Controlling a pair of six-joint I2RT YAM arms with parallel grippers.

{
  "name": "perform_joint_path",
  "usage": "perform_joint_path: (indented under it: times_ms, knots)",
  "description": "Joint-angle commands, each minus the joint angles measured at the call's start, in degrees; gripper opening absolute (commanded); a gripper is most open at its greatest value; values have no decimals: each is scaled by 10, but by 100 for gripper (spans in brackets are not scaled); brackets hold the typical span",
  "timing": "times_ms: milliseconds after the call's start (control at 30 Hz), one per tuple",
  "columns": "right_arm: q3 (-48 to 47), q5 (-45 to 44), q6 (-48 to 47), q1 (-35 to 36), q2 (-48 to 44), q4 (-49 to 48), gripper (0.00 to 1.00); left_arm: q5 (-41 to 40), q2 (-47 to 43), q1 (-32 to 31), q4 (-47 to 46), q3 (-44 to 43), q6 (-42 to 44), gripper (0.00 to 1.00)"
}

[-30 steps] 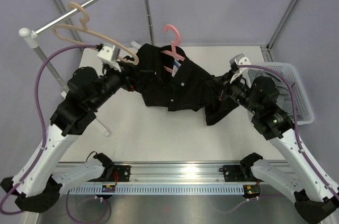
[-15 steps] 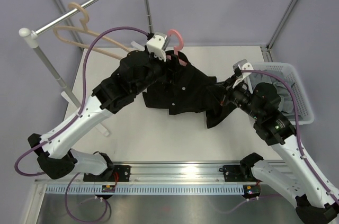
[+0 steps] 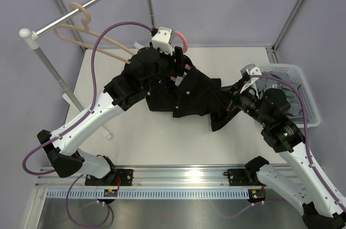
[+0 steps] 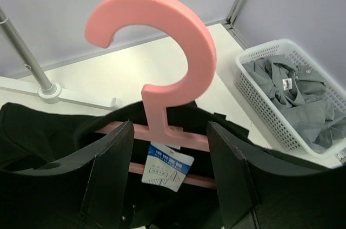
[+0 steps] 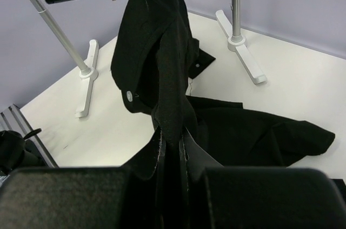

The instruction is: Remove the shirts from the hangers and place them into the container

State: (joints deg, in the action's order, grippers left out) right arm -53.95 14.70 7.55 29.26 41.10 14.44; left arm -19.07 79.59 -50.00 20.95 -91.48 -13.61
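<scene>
Black shirt [image 3: 184, 96] on its pink hanger [image 4: 162, 39], one end pinched by the right gripper [image 5: 172, 148].
Nearest me, the right gripper's flat dark fingers are pressed together on a fold of the soft black cloth. It climbs from them in a taut ridge dotted with small pale buttons, and the rest hangs crumpled above the white table [image 3: 146, 137]. Beside that arm, the white basket [image 4: 268, 122] of perforated plastic holds a rumpled grey shirt [image 4: 294, 99]. Further back, the left gripper [image 4: 170, 126] has its fingers partly apart either side of the pink hanger's flat stem, not touching it, beneath the thick round hook. Farthest off, a thin curved beige hanger [image 3: 81, 28] hangs on the metal rail [image 3: 92, 4].
</scene>
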Motion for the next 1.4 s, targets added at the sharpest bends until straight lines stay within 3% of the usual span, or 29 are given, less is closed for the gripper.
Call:
perform_joint_path:
  times_ms: [0, 800, 1033, 1233, 1367]
  knots:
    - [-1, 21, 11, 5, -21, -50, 0, -12, 7, 9, -41, -26, -14, 60]
    - [28, 51, 30, 4, -48, -99, 0, 47, 34, 24, -41, -19, -26, 51]
    - [36, 40, 25, 5, -41, -98, 0, 52, 31, 24, -43, -20, -20, 33]
    - [44, 27, 22, 5, -30, -87, 0, 52, 26, 26, -56, -18, 0, 1]
    - [42, 0, 17, 5, -21, -62, 4, 46, 19, 26, -104, 3, 31, 0]
